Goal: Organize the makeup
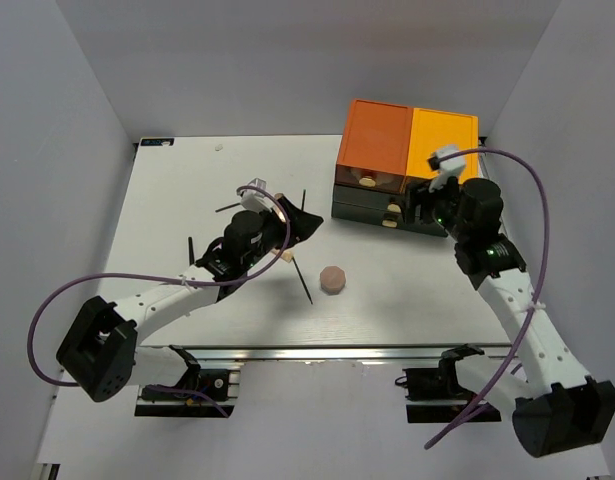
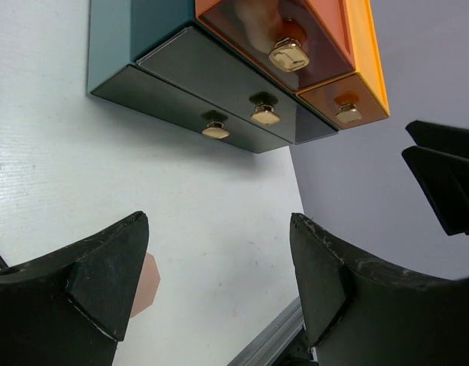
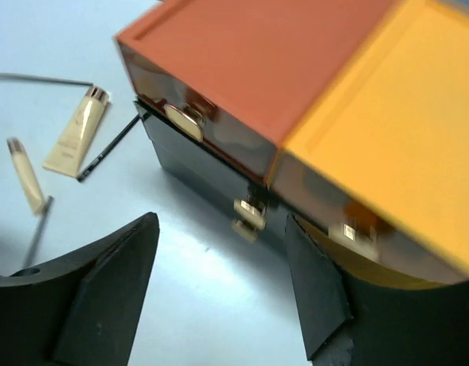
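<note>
**Both grippers agape and empty near the drawer box**

The left gripper hangs above the table, well to the left of the drawer box and facing its front. Its fingers are spread wide, with nothing between them and nothing touching them. Its wrist view shows the table, the sponge's edge and the box's drawers with their gold knobs.

The right gripper is at the box's front right corner, close to the drawers. Its fingers are also spread wide and hold nothing. The blurred wrist view does not show whether either finger touches the box.

The makeup lies loose on the table, left of and in front of the box:
- A pinkish-tan sponge sits in front of the box's left end.
- A thin black pencil lies just beside the sponge, on the side away from the box.
- A beige tube and a tan stick lie farther left of the box.
- Two more pencils lie among them, one reaching almost to the box's lower left corner.
</note>
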